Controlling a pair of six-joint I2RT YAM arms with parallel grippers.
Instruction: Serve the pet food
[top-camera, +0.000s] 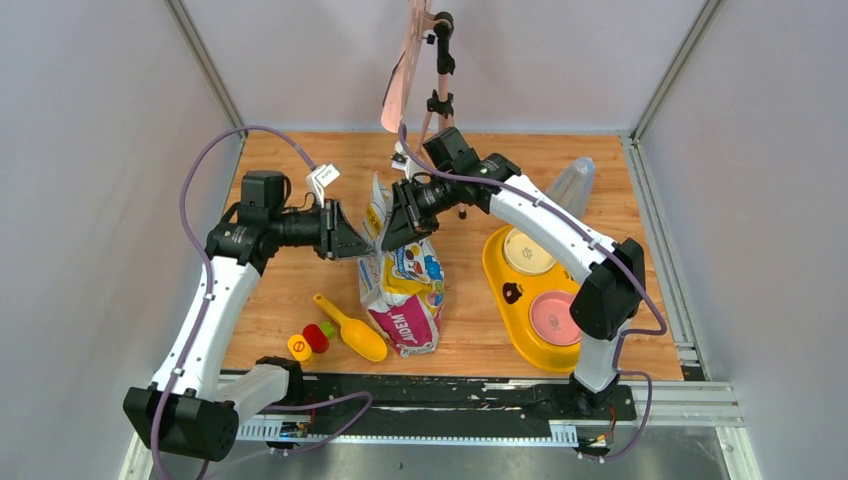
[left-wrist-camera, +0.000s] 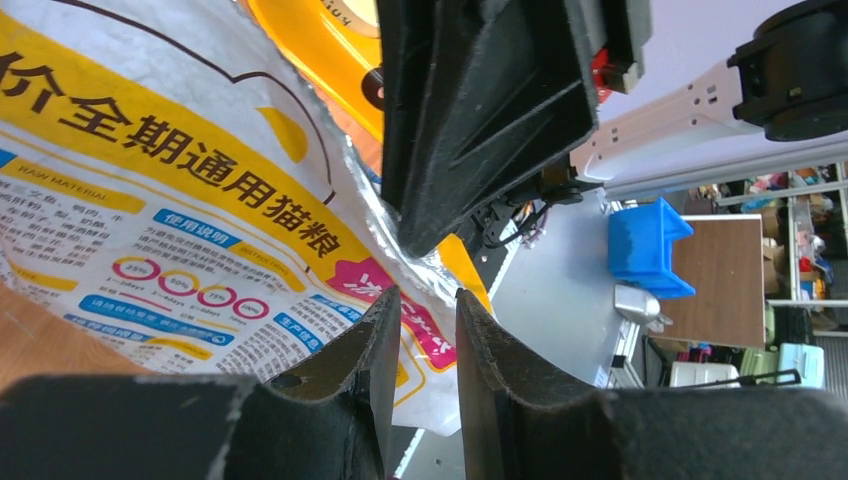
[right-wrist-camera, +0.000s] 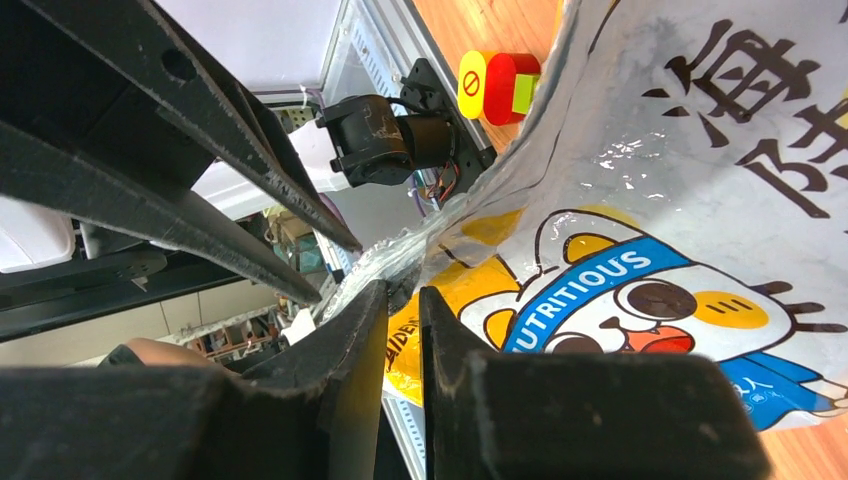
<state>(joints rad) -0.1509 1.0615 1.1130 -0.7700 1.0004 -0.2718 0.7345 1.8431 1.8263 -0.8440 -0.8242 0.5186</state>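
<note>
centrally on the wooden tabletop (top-camera: 470, 335) between grey walls (top-camera: 90, 150), right claw (right-wrist-camera: 403, 292) slightly open at the bag (top-camera: 405, 292), left claw (left-wrist-camera: 428, 296) narrowly parted.

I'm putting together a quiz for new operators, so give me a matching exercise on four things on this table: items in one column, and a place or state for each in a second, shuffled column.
Things:
1. bag
2. scoop
3. yellow feeder
4. clear container

Places or states:
A. lying flat, just left of the bag
B. at the far right, behind the feeder
C. standing in the middle
D. holding a cream dish and a pink dish

Pairs: 1-C, 2-A, 3-D, 4-B
</note>
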